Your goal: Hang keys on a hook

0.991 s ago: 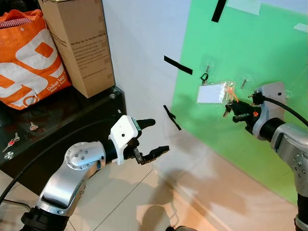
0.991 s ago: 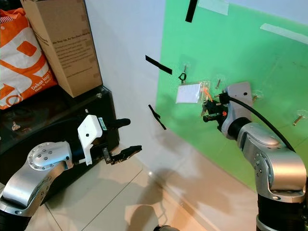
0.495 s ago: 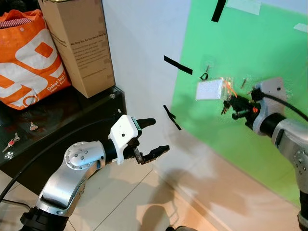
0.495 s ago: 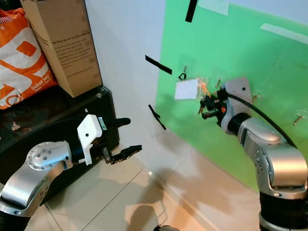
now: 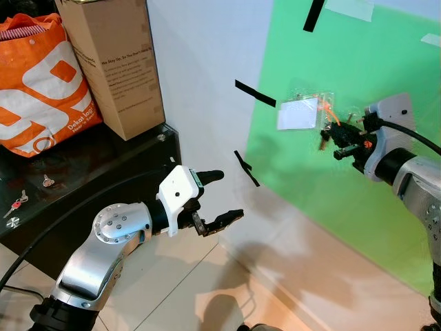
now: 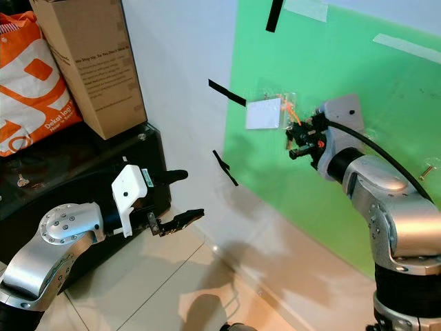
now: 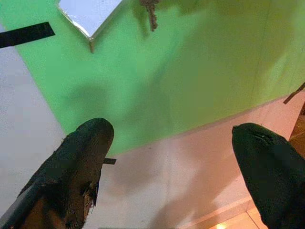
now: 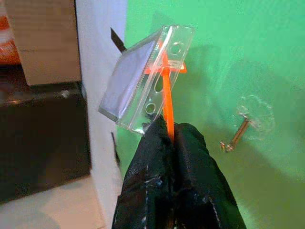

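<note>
Right gripper (image 8: 169,138) is raised against the bright green wall panel (image 5: 386,55); its two black fingers are pressed together on the thin orange strap (image 8: 166,102) of the key bundle. From that strap a clear plastic card holder with a white insert (image 5: 298,114) stands out, tilted, just off the panel surface. A small dark key (image 5: 322,143) dangles beside the fingertips, close to the panel. In the right wrist view a small metal hook on a clear round suction pad (image 8: 248,121) sits on the panel, near the holder but apart from it; the holder is not on it.

Left gripper (image 5: 217,200) is held low in front of the robot, well apart from the panel, fingers spread with nothing between them. In the left wrist view both black fingers (image 7: 78,162) frame the panel's lower edge and the pale wall below.

Black tape strips (image 5: 254,93) cross the white wall beside the panel. A tall brown cardboard box (image 5: 114,62) and an orange-and-white shopping bag (image 5: 41,83) stand on a black low cabinet (image 5: 103,172) to the left.
</note>
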Controlling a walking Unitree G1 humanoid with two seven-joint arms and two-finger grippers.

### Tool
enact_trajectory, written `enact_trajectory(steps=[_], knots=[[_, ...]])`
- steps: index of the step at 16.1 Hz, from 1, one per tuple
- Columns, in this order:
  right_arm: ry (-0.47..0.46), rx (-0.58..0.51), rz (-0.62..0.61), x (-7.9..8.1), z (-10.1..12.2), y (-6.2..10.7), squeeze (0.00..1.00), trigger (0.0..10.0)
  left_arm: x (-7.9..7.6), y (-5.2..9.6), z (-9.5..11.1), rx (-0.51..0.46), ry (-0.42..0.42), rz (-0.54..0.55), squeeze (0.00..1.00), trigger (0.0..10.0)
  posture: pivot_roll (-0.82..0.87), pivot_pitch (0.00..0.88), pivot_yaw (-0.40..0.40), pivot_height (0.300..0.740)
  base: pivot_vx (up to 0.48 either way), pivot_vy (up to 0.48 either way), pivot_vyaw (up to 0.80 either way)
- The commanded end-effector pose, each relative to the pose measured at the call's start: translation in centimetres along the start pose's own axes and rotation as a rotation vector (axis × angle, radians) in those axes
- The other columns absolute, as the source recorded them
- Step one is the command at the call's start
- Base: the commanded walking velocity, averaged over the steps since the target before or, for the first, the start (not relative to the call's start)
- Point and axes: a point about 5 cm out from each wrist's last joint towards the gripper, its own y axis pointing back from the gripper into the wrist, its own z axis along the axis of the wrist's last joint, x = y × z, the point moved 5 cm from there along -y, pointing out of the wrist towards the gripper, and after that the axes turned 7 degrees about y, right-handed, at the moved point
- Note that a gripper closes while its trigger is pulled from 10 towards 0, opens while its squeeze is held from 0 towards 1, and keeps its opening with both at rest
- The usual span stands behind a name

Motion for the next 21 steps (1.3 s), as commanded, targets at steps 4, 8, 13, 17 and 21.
enact_trajectory(steps=[4,8,13,17,21], knots=[[-0.124,0.019,0.013,-0.7,-0.2,0.2,0.0,10.0,-0.5,0.0,0.2,-0.003,-0.009,-0.018,0.0,10.0,-0.09,0.0,-0.048,0.74,0.0,0.0,0.0],[-0.347,0.026,0.027,-1.1,-1.0,0.8,0.0,10.0,-0.5,0.2,0.1,-0.003,-0.005,-0.019,0.0,10.0,-0.09,0.0,-0.044,0.74,0.0,0.0,0.0],[-0.539,0.054,0.045,-1.0,-1.4,0.7,0.0,10.0,-0.5,0.0,0.1,-0.004,-0.007,-0.025,0.0,10.0,-0.09,0.0,-0.042,0.74,0.0,0.0,0.0],[-0.619,0.127,0.066,-0.3,-2.0,0.5,0.0,10.0,-0.6,0.1,0.1,0.0,-0.002,-0.023,0.0,10.0,-0.08,0.0,-0.044,0.74,0.0,0.0,0.0],[-0.667,0.168,0.056,0.1,-2.6,0.3,0.0,10.0,-0.5,0.2,0.2,0.004,-0.003,-0.024,0.0,10.0,-0.08,0.0,-0.04,0.74,0.0,0.0,0.0]])
